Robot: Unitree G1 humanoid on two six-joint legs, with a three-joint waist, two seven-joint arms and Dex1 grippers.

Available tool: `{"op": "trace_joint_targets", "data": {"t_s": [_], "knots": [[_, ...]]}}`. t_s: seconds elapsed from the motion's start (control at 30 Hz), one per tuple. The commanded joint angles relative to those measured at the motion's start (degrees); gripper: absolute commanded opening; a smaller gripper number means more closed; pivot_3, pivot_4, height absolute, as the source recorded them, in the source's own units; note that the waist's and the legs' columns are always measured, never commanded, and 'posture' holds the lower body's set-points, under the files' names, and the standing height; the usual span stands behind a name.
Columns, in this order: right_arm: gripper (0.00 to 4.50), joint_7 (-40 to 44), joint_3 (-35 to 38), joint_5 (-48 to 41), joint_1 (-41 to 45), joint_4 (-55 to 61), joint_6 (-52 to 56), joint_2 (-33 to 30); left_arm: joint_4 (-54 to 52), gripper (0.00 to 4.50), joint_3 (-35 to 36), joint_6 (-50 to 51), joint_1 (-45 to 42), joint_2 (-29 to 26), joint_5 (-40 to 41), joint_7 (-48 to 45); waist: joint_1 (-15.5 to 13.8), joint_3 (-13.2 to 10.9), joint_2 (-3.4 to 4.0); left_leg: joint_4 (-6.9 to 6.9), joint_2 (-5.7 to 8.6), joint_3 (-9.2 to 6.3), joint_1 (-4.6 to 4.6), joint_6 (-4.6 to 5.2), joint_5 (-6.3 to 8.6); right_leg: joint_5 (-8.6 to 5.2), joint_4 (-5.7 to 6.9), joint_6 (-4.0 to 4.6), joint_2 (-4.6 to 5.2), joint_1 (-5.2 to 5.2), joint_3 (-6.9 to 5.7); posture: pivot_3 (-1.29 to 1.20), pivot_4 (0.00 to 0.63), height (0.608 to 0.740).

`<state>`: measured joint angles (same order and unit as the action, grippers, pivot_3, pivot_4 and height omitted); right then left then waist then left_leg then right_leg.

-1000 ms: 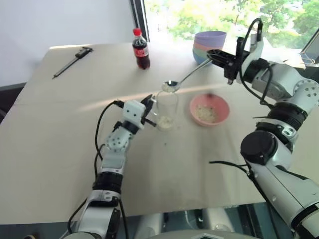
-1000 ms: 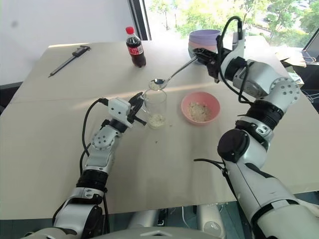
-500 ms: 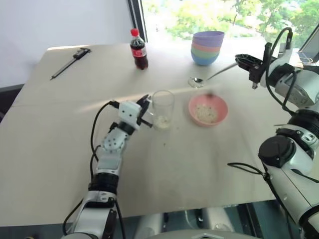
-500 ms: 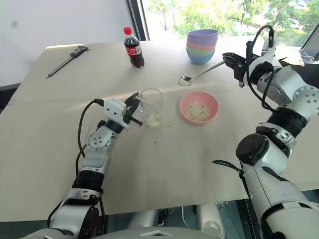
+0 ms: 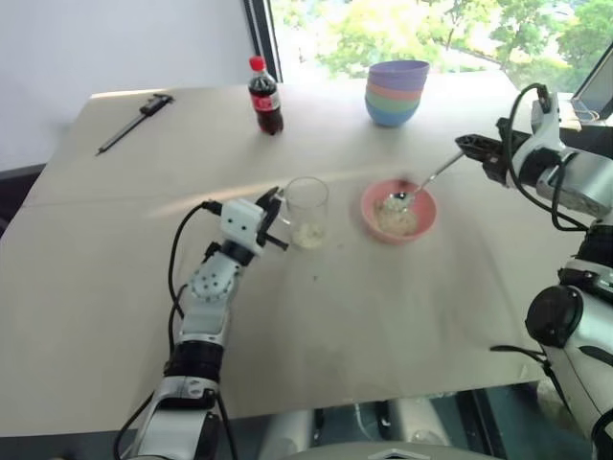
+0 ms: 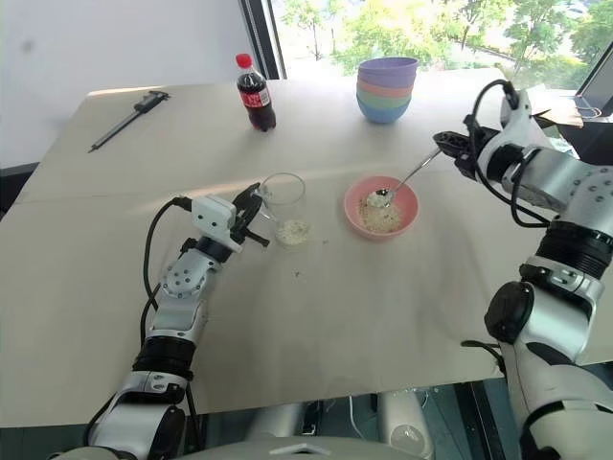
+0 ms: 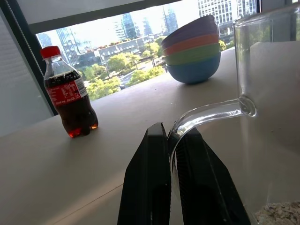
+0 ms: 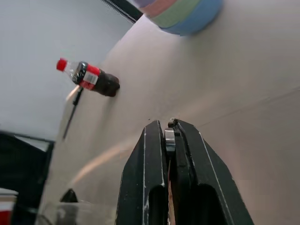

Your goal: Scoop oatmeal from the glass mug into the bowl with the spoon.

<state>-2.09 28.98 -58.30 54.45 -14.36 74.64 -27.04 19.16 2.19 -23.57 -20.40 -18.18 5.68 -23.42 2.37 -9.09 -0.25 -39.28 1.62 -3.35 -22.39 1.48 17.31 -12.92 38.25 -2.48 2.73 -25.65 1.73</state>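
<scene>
One spoon (image 5: pixel 414 188), clamped by right end effector (image 5: pixel 467 146), moved from mug (image 5: pixel 306 211) into bowl (image 5: pixel 421 218)

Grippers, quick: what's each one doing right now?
Left gripper: shut on the glass mug, pinching its handle.
Right gripper: shut on the spoon, its head over the bowl.
</scene>
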Motion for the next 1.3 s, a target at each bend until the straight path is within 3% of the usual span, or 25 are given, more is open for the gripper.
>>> {"op": "trace_joint_targets", "data": {"t_s": [0.03, 0.23, 0.4, 0.57, 0.67, 0.83, 0.97, 1.23, 1.3], "knots": [[0.00, 11.3, -13.7, 7.5, -1.3, 12.9, -7.9, -4.0, -0.9, 0.06, 0.8, 0.1, 1.1, -0.8, -0.5, 0.3, 0.0, 0.0, 0.00, -0.01, 0.01, -0.02, -0.01, 0.00, 0.00, 0.00, -0.01, 0.00, 0.00, 0.00, -0.04, 0.00, 0.150, 0.740], [0.00, 25.6, -29.4, 18.8, -1.8, 23.2, -18.3, -11.1, -1.2, 0.06, 0.7, 0.2, 1.3, -0.8, -0.5, 0.4, -0.2, 0.0, 0.01, -0.03, 0.03, -0.13, -0.03, -0.02, -0.01, 0.00, -0.09, -0.01, 0.02, 0.01, -0.13, 0.00, 0.150, 0.740], [0.00, 32.3, -34.6, 25.5, -2.3, 25.5, -23.8, -14.7, -1.4, 0.06, 0.8, 0.3, 1.4, -0.7, -0.6, 0.7, -0.4, 0.0, 0.00, -0.06, 0.07, -0.18, -0.06, -0.17, -0.10, 0.03, -0.22, -0.06, 0.11, 0.05, -0.17, 0.00, 0.150, 0.740], [0.00, 27.2, -23.3, 19.7, 1.3, 18.1, -17.8, -7.7, -1.8, 0.06, 0.9, 0.4, 1.8, -0.8, -0.5, 1.1, -0.4, 0.0, -0.01, -0.05, 0.06, -0.19, -0.06, -0.22, -0.12, 0.04, -0.21, -0.05, 0.28, 0.04, -0.15, 0.00, 0.150, 0.740], [0.00, 19.6, -10.4, 7.3, 7.8, 12.8, -10.0, 1.2, -2.2, 0.06, 1.3, 0.8, 2.2, -0.7, -0.1, 1.5, -0.2, 0.0, 0.00, -0.04, 0.06, -0.16, -0.05, -0.23, -0.13, 0.10, -0.17, -0.03, 0.29, 0.00, -0.08, 0.00, 0.150, 0.740], [0.00, 13.7, -4.7, -3.0, 10.0, 12.9, -1.5, 8.2, -3.0, 0.06, 1.8, 2.4, 2.5, -0.2, 1.0, 2.0, -0.3, 0.0, -0.01, 0.00, 0.02, -0.25, -0.09, -0.24, -0.13, 0.11, -0.24, -0.01, 0.28, 0.01, -0.15, 0.00, 0.150, 0.740], [0.00, 9.1, -6.4, -5.8, 8.1, 16.3, 0.5, 14.1, -4.3, 0.06, 1.9, 3.3, 3.4, -0.1, 1.4, 2.1, -0.1, 0.0, 0.00, -0.01, 0.05, -0.20, -0.12, -0.22, -0.12, 0.11, -0.23, -0.01, 0.33, -0.01, -0.10, 0.00, 0.150, 0.740], [0.00, 11.4, -17.8, 4.2, 4.7, 17.2, -8.3, 17.2, -7.5, 0.06, 2.2, 4.8, 5.3, 0.3, 1.5, 2.9, 0.0, 0.0, 0.01, -0.04, 0.10, -0.21, -0.09, -0.22, -0.13, 0.13, -0.18, -0.04, 0.29, 0.00, -0.14, 0.00, 0.150, 0.740], [0.00, 11.4, -17.6, 4.3, 5.3, 15.9, -9.2, 18.4, -8.5, 0.06, 2.4, 5.2, 6.1, 0.3, 1.5, 3.2, 0.1, 0.0, 0.02, -0.04, 0.08, -0.21, -0.08, -0.24, -0.13, 0.13, -0.17, -0.04, 0.26, -0.01, -0.13, 0.00, 0.150, 0.740]]}}
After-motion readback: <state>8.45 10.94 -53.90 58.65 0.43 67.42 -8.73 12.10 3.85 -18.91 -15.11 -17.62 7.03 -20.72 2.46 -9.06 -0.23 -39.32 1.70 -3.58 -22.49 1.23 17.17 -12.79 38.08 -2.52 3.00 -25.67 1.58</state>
